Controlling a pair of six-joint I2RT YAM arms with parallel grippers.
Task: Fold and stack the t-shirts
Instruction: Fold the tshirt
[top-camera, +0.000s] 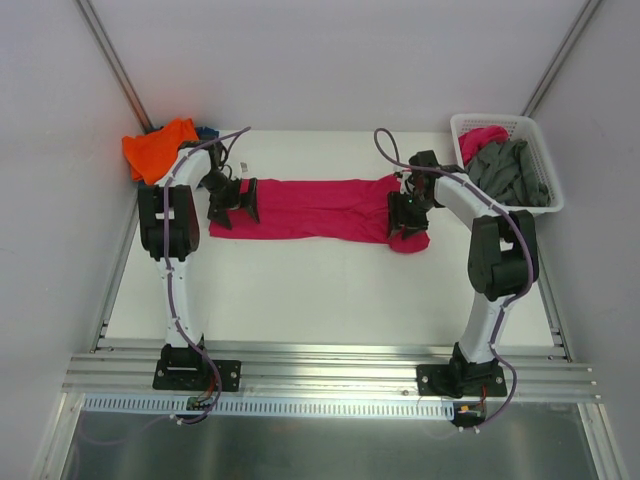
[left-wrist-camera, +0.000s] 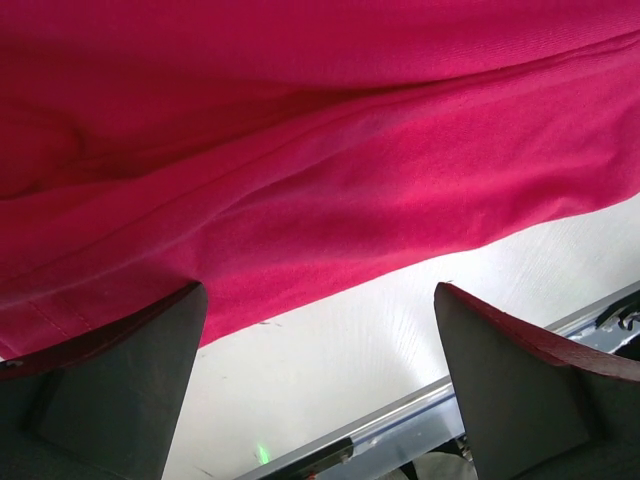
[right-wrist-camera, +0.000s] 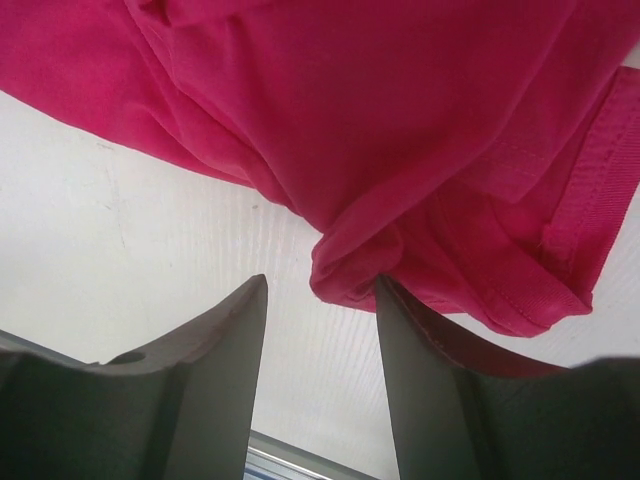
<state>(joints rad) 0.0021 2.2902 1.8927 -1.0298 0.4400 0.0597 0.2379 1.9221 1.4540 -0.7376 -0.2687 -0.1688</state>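
On the white surface (top-camera: 320, 290) the magenta-pink t-shirt (top-camera: 320, 207) lies as a long band from side to side. The left jaws stand wide over its left end. The right jaws, half-narrowed, meet a bunched fold at its right end; whether they grip it I cannot tell. Farther back, an orange t-shirt (top-camera: 155, 148) lies far left, and a pink-red t-shirt and grey ones lie in the white basket (top-camera: 500, 119) far right.

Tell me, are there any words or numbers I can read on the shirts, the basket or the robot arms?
None: there are no words, numbers, labels or signs to read in any view.
The pink shirt, the orange shirt, the grey clothes, the white basket, the left arm and the right arm all look plain.
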